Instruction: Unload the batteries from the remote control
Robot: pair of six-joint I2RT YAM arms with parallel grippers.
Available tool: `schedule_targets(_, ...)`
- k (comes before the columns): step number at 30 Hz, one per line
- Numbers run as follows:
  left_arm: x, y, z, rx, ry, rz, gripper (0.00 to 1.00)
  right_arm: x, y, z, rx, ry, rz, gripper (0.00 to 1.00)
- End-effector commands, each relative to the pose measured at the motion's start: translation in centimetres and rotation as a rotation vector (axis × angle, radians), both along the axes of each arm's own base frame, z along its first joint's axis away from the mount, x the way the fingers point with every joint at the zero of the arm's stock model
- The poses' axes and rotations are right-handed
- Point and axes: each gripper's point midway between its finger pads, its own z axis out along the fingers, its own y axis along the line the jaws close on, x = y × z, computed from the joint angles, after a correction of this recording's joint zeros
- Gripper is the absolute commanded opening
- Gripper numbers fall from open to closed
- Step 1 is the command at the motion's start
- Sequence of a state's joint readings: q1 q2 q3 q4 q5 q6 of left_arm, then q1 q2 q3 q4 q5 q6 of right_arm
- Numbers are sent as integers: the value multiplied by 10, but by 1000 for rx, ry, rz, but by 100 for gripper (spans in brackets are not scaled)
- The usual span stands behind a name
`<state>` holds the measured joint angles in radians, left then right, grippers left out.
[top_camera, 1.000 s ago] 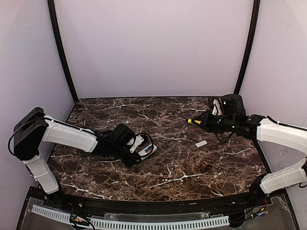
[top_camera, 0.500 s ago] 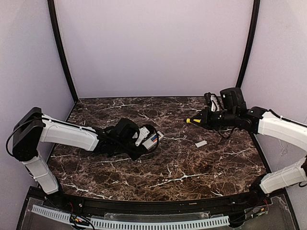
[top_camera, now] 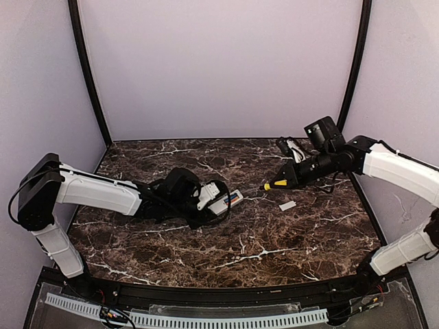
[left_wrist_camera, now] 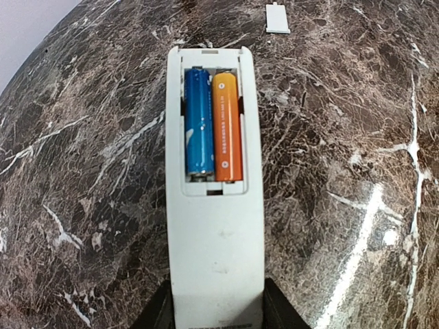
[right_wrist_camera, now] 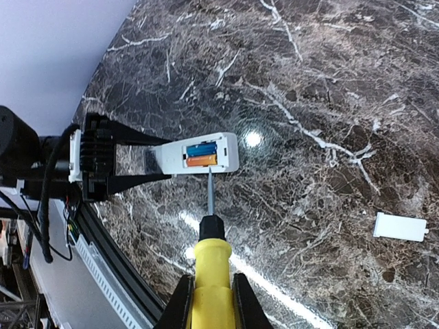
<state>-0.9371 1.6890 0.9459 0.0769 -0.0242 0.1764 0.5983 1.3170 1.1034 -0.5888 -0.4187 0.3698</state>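
Note:
My left gripper [left_wrist_camera: 216, 322] is shut on the white remote control [left_wrist_camera: 215, 205] and holds it out over the marble with its open battery bay up. The blue battery [left_wrist_camera: 199, 123] and the orange battery [left_wrist_camera: 227, 127] lie side by side in the bay. In the top view the remote [top_camera: 224, 202] sits left of centre. My right gripper [right_wrist_camera: 209, 305] is shut on the yellow-handled screwdriver [right_wrist_camera: 211, 267]; its blade tip lies near the remote's [right_wrist_camera: 199, 154] edge beside the orange battery [right_wrist_camera: 202, 161]. The screwdriver [top_camera: 278, 183] is right of the remote in the top view.
The small flat white cover [top_camera: 287, 205] lies on the marble table [top_camera: 274, 240] right of centre; it also shows in the left wrist view [left_wrist_camera: 277, 18] and the right wrist view [right_wrist_camera: 401, 227]. The purple walls and black corner posts enclose the table.
My left gripper has carried the remote to the right and turned it. My right gripper has turned, bringing the screwdriver tip toward the remote.

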Motion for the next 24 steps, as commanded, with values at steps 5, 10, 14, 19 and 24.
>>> schedule_targets(5,-20,-19,7,-27,13,-145,6,-17,5,4,-11,25,131,0)
schedule_targets(10,-24,-20,-2,-3,30,-169,5,-19,9,-3,-33,43,148,0)
schedule_targets(14,-27,-22,-5,14,38,-178,4,-20,14,-10,-55,63,157,0)
schedule_targets(19,-32,-27,-8,27,55,-193,3,-19,15,-21,-95,86,140,0)
schedule_targets(24,-42,-27,-17,59,91,-205,3,-24,14,-33,-121,126,143,0)
